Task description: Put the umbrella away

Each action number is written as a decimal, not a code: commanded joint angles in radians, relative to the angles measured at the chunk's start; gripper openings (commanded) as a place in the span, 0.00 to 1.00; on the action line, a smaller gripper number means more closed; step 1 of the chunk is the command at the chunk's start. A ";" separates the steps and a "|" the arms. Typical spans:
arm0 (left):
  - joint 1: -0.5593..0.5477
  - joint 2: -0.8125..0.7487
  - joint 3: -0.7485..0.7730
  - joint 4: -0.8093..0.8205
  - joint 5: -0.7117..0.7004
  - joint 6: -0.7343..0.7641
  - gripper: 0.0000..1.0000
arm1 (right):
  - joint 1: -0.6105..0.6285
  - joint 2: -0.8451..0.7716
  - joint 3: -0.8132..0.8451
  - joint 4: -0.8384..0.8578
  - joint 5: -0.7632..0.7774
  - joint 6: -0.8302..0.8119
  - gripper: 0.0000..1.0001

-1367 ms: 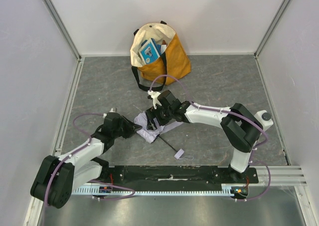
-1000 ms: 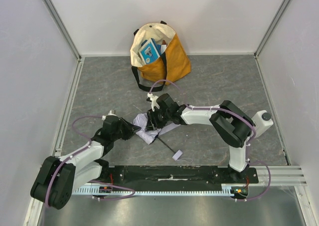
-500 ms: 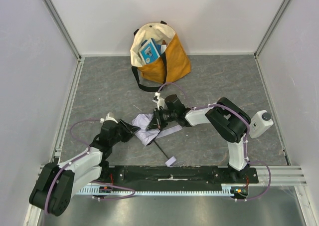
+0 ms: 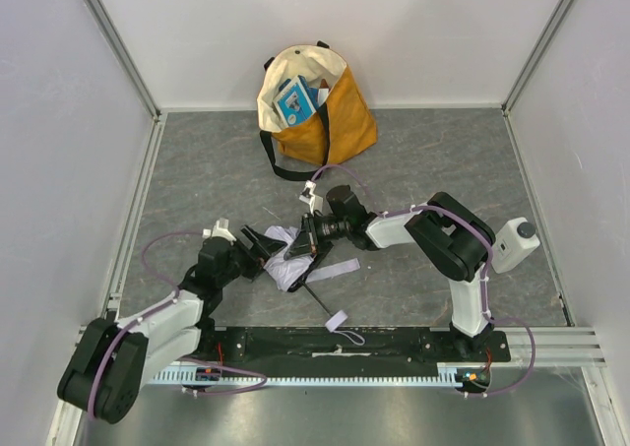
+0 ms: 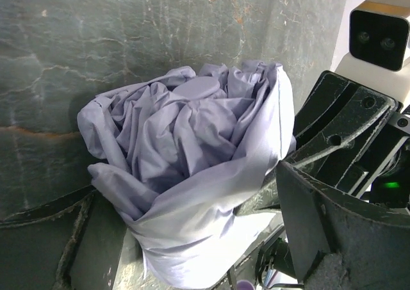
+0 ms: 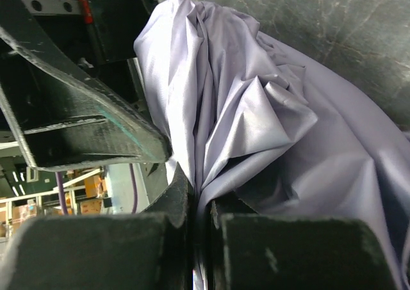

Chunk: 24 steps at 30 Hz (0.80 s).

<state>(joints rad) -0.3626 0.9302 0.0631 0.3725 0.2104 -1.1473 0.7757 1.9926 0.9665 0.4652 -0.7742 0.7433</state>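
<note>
The right gripper (image 6: 195, 203) pinches the bunched canopy of the umbrella (image 5: 192, 149) to hold it gathered, while the left gripper (image 4: 258, 245) stands spread wide around it.

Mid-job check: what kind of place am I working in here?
Probably a lab test cell rather than a home: plain white panel walls held in aluminium framing, enclosing a grey marbled tabletop.

I'm seeing the umbrella (image 4: 283, 267) lying between my left gripper (image 4: 258, 249) and right gripper (image 4: 297, 252), the tote bag (image 4: 335, 121) sitting well beyond both.
</note>
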 commanded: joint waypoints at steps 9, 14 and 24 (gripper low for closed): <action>-0.006 0.174 0.075 0.327 0.032 -0.029 0.96 | 0.051 -0.023 0.029 0.167 -0.203 0.174 0.00; -0.009 0.239 0.034 0.518 0.044 -0.083 0.95 | 0.082 0.026 0.018 0.354 -0.234 0.321 0.00; -0.007 0.208 -0.034 0.638 0.027 -0.106 0.94 | 0.112 0.057 -0.022 0.338 -0.200 0.299 0.00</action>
<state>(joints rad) -0.3664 1.1603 0.0284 0.8124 0.2382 -1.2175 0.8345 2.0392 0.9394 0.8085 -0.8642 1.0451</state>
